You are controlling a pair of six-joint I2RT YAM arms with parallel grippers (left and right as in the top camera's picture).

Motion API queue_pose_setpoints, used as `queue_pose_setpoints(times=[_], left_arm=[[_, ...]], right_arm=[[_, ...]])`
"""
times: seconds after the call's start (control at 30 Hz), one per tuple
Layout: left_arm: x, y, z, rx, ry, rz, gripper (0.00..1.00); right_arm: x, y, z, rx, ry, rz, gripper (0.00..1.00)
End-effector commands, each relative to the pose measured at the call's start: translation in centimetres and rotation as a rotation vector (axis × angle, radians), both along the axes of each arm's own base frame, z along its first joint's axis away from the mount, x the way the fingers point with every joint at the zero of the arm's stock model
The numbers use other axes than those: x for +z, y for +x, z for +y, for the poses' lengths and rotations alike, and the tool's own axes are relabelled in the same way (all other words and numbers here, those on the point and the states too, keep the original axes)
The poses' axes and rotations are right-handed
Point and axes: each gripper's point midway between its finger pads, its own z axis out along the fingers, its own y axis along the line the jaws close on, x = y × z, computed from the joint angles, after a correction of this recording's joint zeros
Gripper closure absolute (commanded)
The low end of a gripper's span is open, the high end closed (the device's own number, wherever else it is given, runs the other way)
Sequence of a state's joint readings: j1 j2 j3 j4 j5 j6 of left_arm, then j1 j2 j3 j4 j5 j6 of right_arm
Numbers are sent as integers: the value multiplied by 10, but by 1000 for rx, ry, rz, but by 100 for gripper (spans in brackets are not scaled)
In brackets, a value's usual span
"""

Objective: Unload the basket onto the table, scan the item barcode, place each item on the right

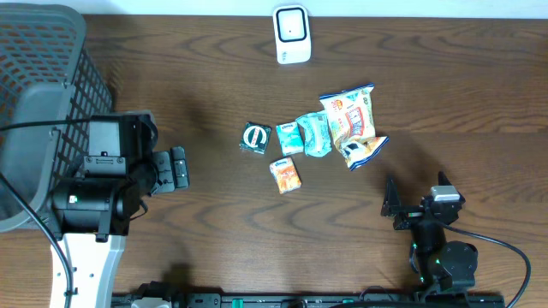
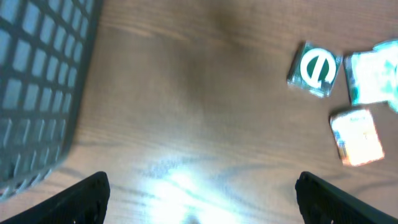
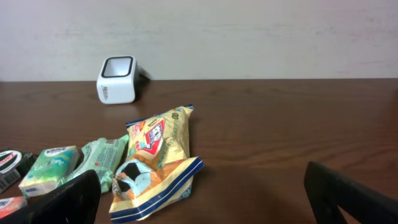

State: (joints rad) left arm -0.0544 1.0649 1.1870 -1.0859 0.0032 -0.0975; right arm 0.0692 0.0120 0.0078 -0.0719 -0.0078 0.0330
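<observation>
Several small packets lie in a cluster at the table's middle: a dark green square packet (image 1: 255, 138) (image 2: 314, 68), a teal tissue pack (image 1: 289, 137) (image 3: 48, 168), a green wipes pack (image 1: 314, 133), a yellow snack bag (image 1: 353, 124) (image 3: 158, 162) and an orange packet (image 1: 286, 174) (image 2: 356, 137). The white scanner (image 1: 291, 34) (image 3: 117, 79) stands at the far edge. My left gripper (image 1: 180, 168) (image 2: 202, 193) is open over bare wood, left of the packets. My right gripper (image 1: 392, 205) (image 3: 202, 199) is open and empty, low at the front right, facing the snack bag.
A grey mesh basket (image 1: 43, 85) (image 2: 37, 93) stands at the left edge, close beside my left arm. A pale wall rises behind the table's far edge in the right wrist view.
</observation>
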Motion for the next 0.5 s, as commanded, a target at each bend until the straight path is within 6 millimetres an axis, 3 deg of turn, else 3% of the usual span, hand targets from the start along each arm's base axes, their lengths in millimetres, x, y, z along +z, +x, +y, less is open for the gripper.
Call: queue_pose_setpoints(times=[0.0,0.27,0.47], left_arm=[[-6,-5,-4,-7,-15,30,6],[-17,-1,-4,3,-15,80,5],[-32,7,-4,110,-61,137,5]], right_arm=[[-1,0,-2,-6,-12,-1,1],[-1,0,-2,-6,-12,-1,1],[-1,0,-2,-6,-12,0,1]])
